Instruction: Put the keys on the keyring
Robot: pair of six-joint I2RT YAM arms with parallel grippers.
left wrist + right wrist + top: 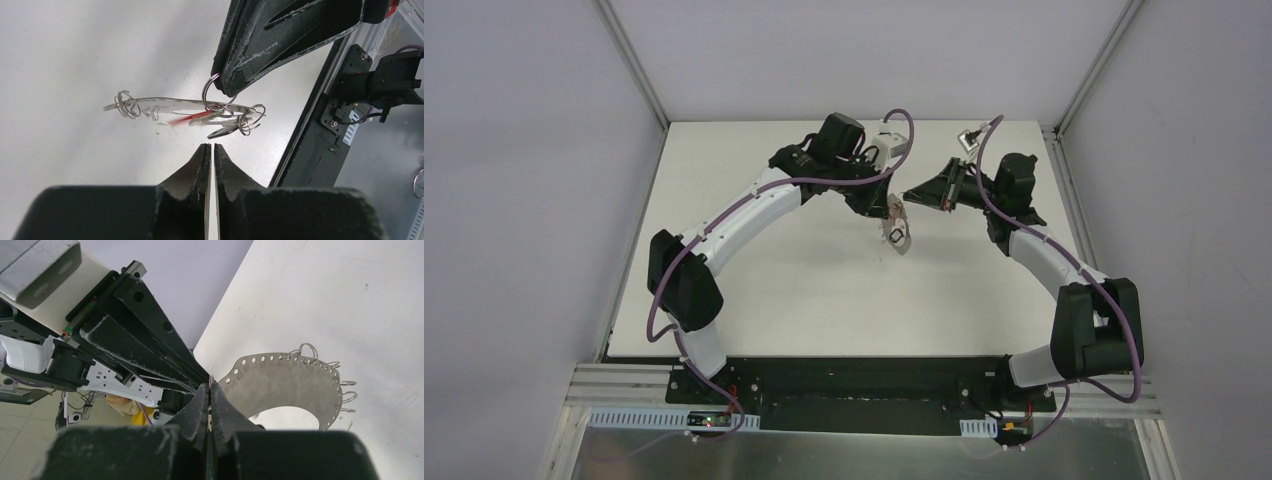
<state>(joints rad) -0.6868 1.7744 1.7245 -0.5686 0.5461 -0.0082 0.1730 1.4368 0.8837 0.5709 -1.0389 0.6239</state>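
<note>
At the near edge of the white tabletop (824,290) the two white-and-black arms rise from their bases and curve in towards each other, and the task's things hang between them over the middle of the surface. Nearest of these is the keyring (290,385), a large thin grey oval metal band pierced with a row of small holes and carrying small silver wire loops (129,106) along one edge. It hangs tilted, and whether its lower edge touches the tabletop cannot be told. Close against the band is the small key with the bright red plastic head (187,118), and inside the oval sits the key with the dark oblong tag (894,237); whether either is threaded on a loop cannot be told. Just beyond, the left end effector (210,150) has its black fingers drawn almost together with only a thin slit between them and nothing visible in the slit; its tip points at the band from just beside it. The right end effector (209,389) is clamped tight on one round silver loop (205,90) of the keyring and carries the band by it, its tip a little apart from the left tip.
</note>
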